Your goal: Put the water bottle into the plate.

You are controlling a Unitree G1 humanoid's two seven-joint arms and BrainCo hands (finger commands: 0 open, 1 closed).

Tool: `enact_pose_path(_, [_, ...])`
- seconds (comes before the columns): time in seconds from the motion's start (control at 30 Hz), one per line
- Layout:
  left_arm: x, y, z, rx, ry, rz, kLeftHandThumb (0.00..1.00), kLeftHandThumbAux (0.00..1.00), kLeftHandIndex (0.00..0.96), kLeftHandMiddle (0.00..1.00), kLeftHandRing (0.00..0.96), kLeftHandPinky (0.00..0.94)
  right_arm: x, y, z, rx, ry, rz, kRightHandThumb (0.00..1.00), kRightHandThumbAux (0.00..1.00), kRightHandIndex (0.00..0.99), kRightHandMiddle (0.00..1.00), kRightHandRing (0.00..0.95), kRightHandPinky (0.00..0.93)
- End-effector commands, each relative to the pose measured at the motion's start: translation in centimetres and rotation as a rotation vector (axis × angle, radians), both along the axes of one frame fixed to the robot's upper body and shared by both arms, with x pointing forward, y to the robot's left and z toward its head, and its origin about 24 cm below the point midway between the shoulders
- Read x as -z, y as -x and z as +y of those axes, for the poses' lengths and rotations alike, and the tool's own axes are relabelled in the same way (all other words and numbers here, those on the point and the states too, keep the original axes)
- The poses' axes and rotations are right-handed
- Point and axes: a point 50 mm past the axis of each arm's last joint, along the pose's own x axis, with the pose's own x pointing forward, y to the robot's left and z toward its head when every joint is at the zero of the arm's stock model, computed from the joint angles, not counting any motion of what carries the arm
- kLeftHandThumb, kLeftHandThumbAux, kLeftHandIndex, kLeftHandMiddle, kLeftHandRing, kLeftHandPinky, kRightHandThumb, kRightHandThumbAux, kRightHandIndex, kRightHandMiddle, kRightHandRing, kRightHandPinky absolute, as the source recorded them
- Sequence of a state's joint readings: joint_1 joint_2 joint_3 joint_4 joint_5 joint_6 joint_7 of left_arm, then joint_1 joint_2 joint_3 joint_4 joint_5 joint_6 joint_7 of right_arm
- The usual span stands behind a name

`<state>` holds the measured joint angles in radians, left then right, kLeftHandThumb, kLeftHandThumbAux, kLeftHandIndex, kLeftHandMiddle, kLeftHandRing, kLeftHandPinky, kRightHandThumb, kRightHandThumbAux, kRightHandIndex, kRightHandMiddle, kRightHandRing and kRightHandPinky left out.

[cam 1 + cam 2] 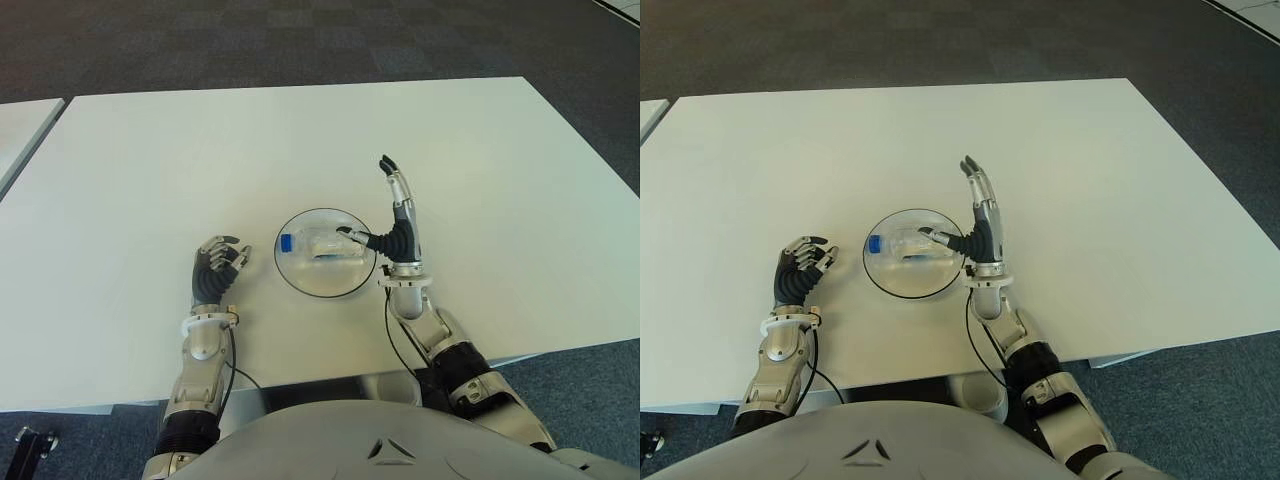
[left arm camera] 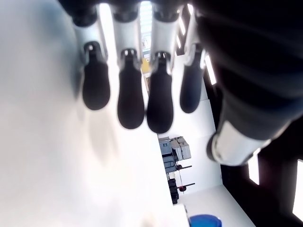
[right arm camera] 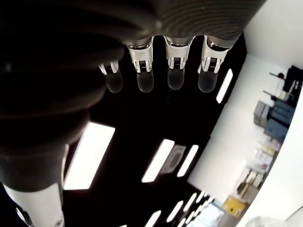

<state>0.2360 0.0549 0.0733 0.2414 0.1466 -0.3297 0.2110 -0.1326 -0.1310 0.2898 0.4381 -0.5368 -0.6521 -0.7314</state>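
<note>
1. The bottle (image 1: 318,245) lies on its side in the plate (image 1: 300,278), its blue cap (image 1: 287,243) pointing left.
2. The plate sits on the white table (image 1: 300,140), near the robot's edge and between the two hands.
3. The right hand (image 1: 398,225) stands just right of the plate, its four fingers (image 1: 392,170) stretched straight and pointing to the far side (nothing is held in them); its thumb reaches left over the plate rim toward the bottle, though contact cannot be told.
4. The left hand (image 1: 216,268) shows left of the plate, apart from it, fingers loosely curled and empty.
</note>
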Motion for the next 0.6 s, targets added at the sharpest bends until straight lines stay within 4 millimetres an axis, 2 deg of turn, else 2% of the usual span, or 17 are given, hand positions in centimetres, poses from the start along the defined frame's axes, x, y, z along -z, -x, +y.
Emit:
enact_pose_path(0.03, [1.0, 0.6, 0.1, -0.018, 0.003, 0.060, 0.705, 0.717, 0.432, 0.646, 0.636, 0.626, 1.2, 0.4, -0.9, 0.093, -0.112, 0.042, 0.127, 0.818, 0.025, 0.032, 0.031, 0.096])
enact_pose_path(0.13, [1.0, 0.6, 0.1, -0.016, -0.005, 0.060, 0.705, 0.717, 0.432, 0.644, 0.635, 0.625, 1.3, 0.4, -1.1, 0.121, -0.184, 0.049, 0.160, 0.862, 0.092, 0.083, 0.077, 0.133])
enact_pose_path(0.23, [1.0, 0.6, 0.1, -0.013, -0.009, 0.060, 0.705, 0.717, 0.432, 0.641, 0.635, 0.623, 1.4, 0.3, -1.2, 0.131, -0.258, 0.058, 0.198, 0.916, 0.207, 0.147, 0.128, 0.166])
enact_pose_path(0.37, [1.0, 0.6, 0.1, -0.013, -0.002, 0.060, 0.705, 0.717, 0.432, 0.642, 0.636, 0.622, 1.6, 0.2, -1.5, 0.126, -0.308, 0.081, 0.213, 0.939, 0.278, 0.183, 0.155, 0.186])
enact_pose_path(0.4, [1.0, 0.6, 0.1, -0.013, -0.002, 0.059, 0.705, 0.717, 0.432, 0.642, 0.636, 0.622, 1.8, 0.2, -1.7, 0.126, -0.330, 0.108, 0.383, 0.867, 0.326, 0.195, 0.165, 0.194])
enact_pose_path(0.43, [1.0, 0.6, 0.1, -0.012, -0.003, 0.058, 0.705, 0.717, 0.433, 0.643, 0.636, 0.622, 2.0, 0.2, -1.8, 0.124, -0.347, 0.127, 0.491, 0.821, 0.356, 0.218, 0.184, 0.211])
enact_pose_path(0.5, [1.1, 0.6, 0.1, -0.012, -0.004, 0.058, 0.705, 0.717, 0.433, 0.643, 0.637, 0.622, 2.3, 0.2, -2.1, 0.122, -0.369, 0.156, 0.585, 0.781, 0.383, 0.238, 0.200, 0.226])
enact_pose_path(0.6, [1.1, 0.6, 0.1, -0.015, -0.001, 0.056, 0.705, 0.717, 0.433, 0.643, 0.637, 0.621, 2.7, 0.3, -2.7, 0.120, -0.395, 0.196, 0.651, 0.754, 0.401, 0.312, 0.269, 0.296])
